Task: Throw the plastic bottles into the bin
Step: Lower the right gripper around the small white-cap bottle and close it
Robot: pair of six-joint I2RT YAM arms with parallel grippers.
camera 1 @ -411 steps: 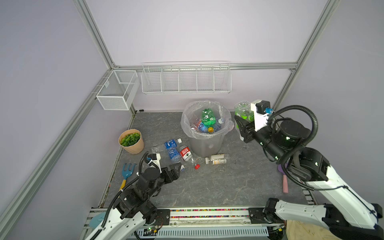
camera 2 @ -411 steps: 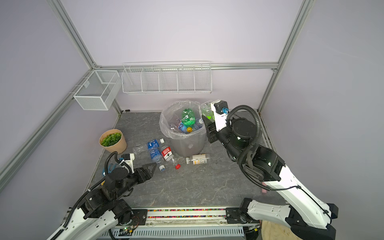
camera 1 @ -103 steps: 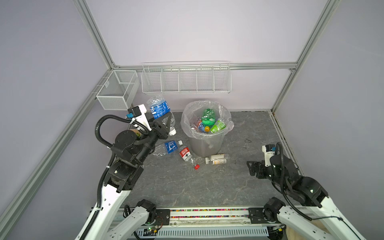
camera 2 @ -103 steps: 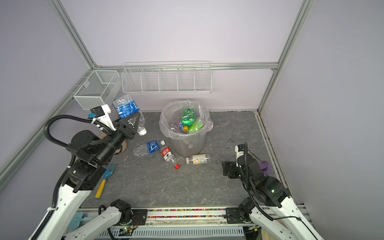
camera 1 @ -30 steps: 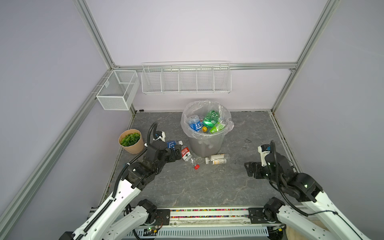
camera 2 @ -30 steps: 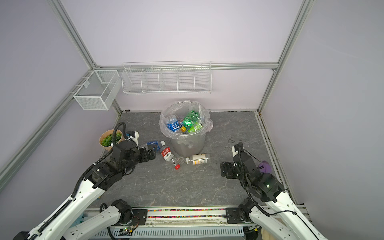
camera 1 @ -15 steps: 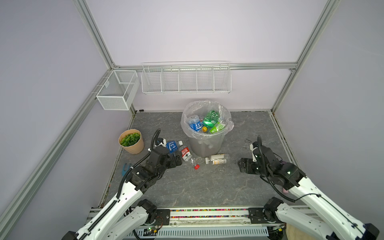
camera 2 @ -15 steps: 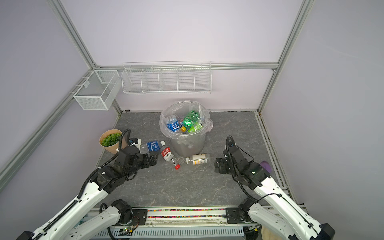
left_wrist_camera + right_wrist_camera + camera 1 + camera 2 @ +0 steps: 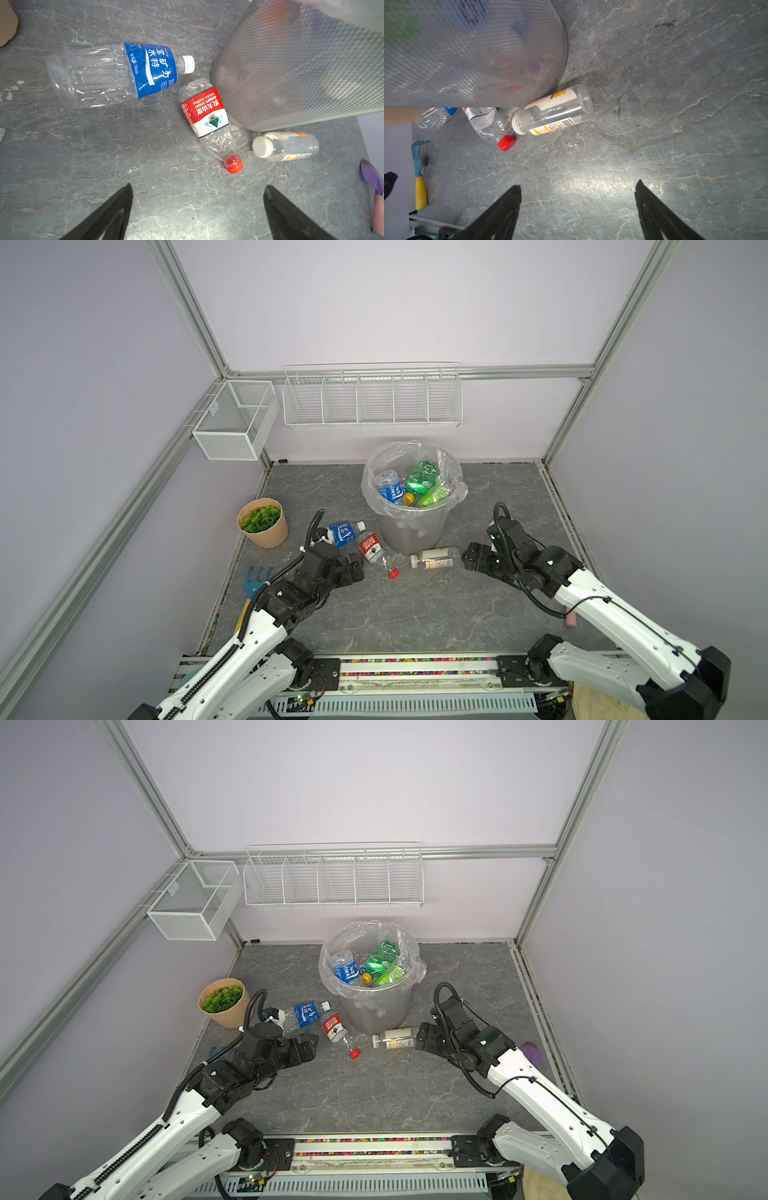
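Three bottles (image 9: 343, 532) (image 9: 371, 548) (image 9: 434, 560) beside bin (image 9: 409, 531), blue, red, orange labels; both jaws wide, empty.

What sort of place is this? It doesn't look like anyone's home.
Most likely a robot test booth, not a real room: bare walls in a metal frame, two robot arms mounted on a rail at the front, and a bin of bottles with more lying on the floor beside it.

"NONGFU SPRING 380ml" on the red-labelled bottle (image 9: 207, 120)
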